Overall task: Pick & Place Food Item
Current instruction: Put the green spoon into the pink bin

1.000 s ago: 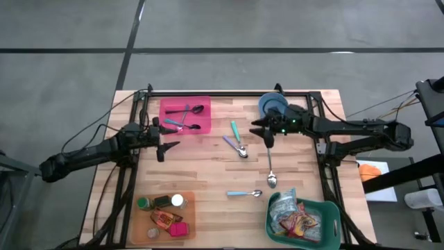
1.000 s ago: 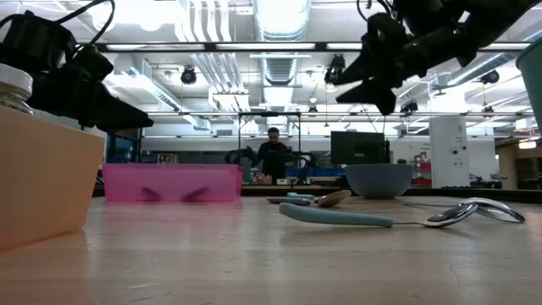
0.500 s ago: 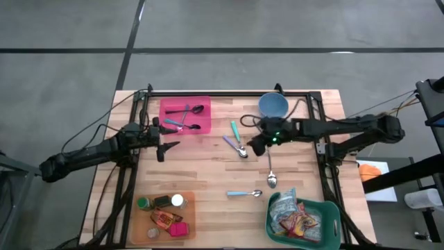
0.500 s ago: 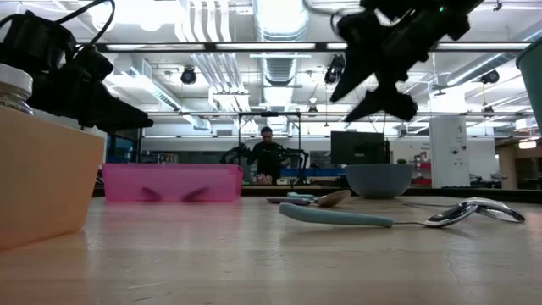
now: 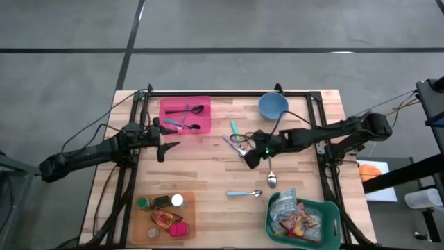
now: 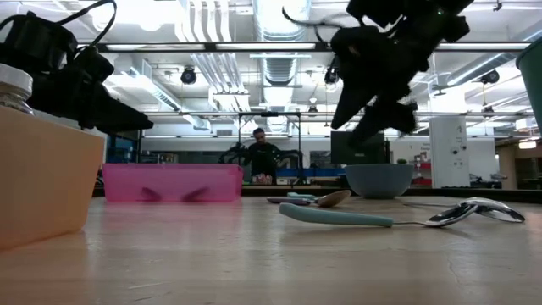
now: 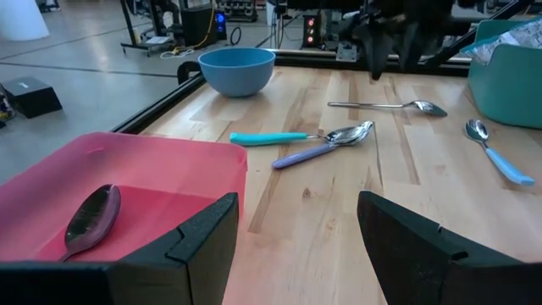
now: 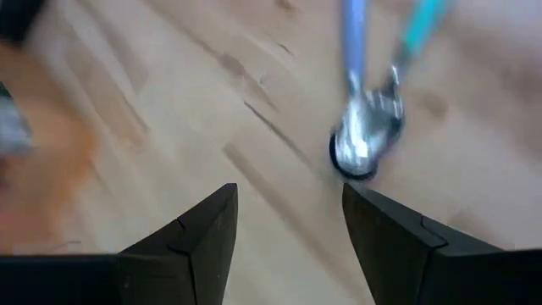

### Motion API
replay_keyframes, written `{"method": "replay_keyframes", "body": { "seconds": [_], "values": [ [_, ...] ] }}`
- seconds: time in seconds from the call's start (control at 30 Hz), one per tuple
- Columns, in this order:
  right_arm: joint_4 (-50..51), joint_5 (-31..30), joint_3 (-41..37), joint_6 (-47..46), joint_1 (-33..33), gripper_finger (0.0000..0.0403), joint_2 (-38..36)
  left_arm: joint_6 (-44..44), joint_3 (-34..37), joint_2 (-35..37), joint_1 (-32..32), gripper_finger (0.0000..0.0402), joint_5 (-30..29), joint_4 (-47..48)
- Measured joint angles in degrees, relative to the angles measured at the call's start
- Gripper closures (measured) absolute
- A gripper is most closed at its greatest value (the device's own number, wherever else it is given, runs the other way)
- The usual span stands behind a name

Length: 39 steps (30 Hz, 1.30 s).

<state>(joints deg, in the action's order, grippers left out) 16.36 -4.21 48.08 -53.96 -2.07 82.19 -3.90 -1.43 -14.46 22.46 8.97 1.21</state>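
Note:
The food items are packets in a green bin [image 5: 302, 221] at the near right, and jars and packets on an orange tray [image 5: 164, 214] at the near left. My right gripper [image 5: 249, 157] hangs open over mid-table, slanting down, beside the bowls of a teal-handled spoon [image 5: 234, 130] and a purple-handled spoon [image 5: 231, 144]. The right wrist view shows those spoon bowls [image 8: 360, 148] just past the open fingers of my right gripper [image 8: 288, 199]. My left gripper [image 5: 166, 144] waits open beside the pink tray [image 5: 185, 114], with nothing between its fingers.
A blue bowl [image 5: 273, 105] stands at the far right. A silver spoon [image 5: 270, 170] and a light-blue-handled spoon [image 5: 244, 194] lie on the wood near the bin. Spoons [image 5: 187, 118] lie in the pink tray. A person [image 6: 258, 157] stands far behind the table.
My right gripper has swung away from the blue bowl toward the table's near edge and come down a little. It has tipped to point more steeply down and rolled about its own axis. It now hangs over the two spoons at mid-table, still open.

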Motion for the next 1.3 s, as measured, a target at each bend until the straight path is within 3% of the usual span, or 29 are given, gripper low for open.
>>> {"method": "replay_keyframes", "body": {
  "seconds": [0.13,0.23,0.53,0.8,1.3],
  "values": [
    [2.3,-4.8,3.4,29.1,-2.3,0.0193,2.4,-0.1,0.0,0.0,0.0,0.0158,0.0,0.0],
    [6.8,-10.9,5.7,38.7,-4.9,0.0193,5.1,-0.1,0.0,0.0,0.0,0.0158,0.0,0.0],
    [16.2,-21.5,14.1,43.5,-10.3,0.0193,17.8,-0.1,0.0,0.0,0.0,0.0158,0.0,0.0],
    [24.1,-21.5,22.2,42.3,-11.2,0.0193,25.5,-0.1,0.0,0.0,0.0,0.0158,0.0,0.0],
    [22.7,-22.5,20.9,42.6,-9.9,0.0193,28.8,-0.1,0.0,-0.4,0.0,0.0158,-0.2,0.0]
  ]
}}
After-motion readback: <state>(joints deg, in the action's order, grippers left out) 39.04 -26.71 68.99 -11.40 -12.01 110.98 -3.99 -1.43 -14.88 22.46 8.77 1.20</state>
